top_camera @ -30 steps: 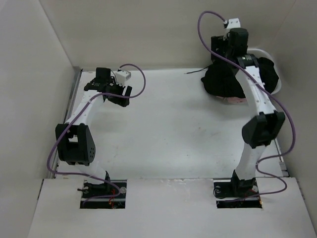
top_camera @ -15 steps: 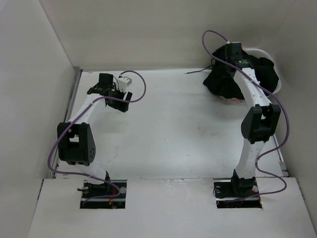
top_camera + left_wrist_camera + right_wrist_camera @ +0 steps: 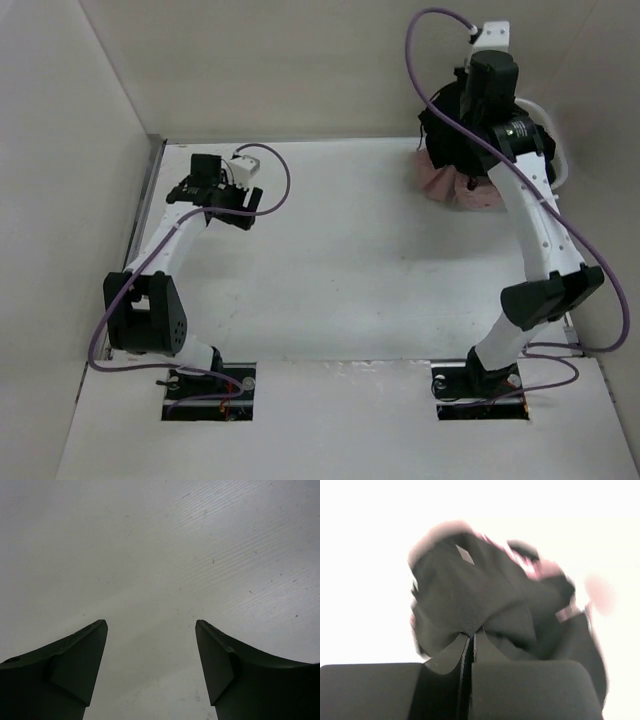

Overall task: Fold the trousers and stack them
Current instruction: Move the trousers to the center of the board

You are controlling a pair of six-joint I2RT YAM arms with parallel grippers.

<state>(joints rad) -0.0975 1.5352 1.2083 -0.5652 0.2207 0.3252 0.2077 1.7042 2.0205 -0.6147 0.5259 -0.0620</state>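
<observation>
The black trousers (image 3: 443, 140) hang bunched at the back right, lifted off a pile. My right gripper (image 3: 463, 118) is shut on a fold of them. In the right wrist view the cloth (image 3: 485, 595) is pinched between the closed fingertips of that gripper (image 3: 471, 632) and droops away blurred. Over the bare table at the back left my left gripper (image 3: 220, 192) stands open. The left wrist view shows only table between the spread fingers of the left gripper (image 3: 151, 625).
A pink cloth (image 3: 452, 186) lies under the lifted trousers. Behind it at the right wall is a white basket (image 3: 556, 152). The white table (image 3: 350, 260) has walls at the back and on both sides.
My right gripper has closed on the trousers and risen with them, baring the pink cloth below. The left arm has shifted a little to the left, still open.
</observation>
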